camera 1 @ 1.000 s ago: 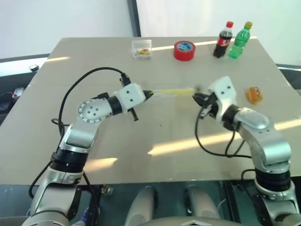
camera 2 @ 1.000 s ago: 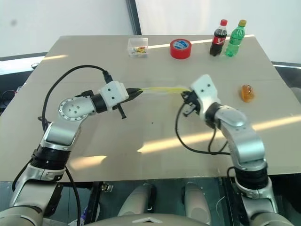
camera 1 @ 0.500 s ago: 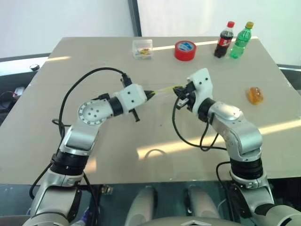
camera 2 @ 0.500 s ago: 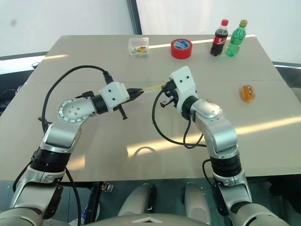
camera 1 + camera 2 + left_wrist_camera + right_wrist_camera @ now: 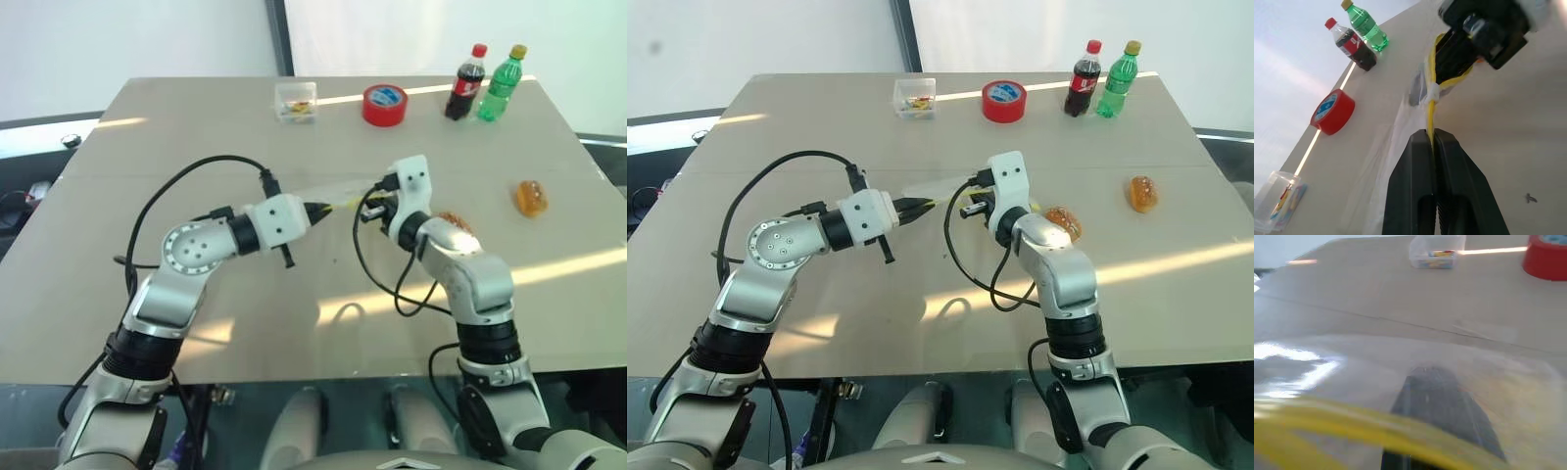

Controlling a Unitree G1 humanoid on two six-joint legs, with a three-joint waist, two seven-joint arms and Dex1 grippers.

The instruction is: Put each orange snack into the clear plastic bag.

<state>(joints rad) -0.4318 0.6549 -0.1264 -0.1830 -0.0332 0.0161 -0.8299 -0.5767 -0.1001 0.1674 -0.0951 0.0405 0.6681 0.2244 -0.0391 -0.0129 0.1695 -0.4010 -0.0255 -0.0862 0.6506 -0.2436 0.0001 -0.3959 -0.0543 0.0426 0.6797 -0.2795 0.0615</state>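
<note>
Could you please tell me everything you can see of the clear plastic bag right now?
The clear plastic bag is a floppy, crinkled transparent film with a yellow strip along its upper edge and a small whitish slider on that strip. It hangs stretched between the two claws over the middle of the table: the left claw is shut on the yellow strip, and the right claw's shut fingers are in the bag's mouth, between its two yellow edges. Whether its lower edge touches the tabletop I cannot tell.
</note>
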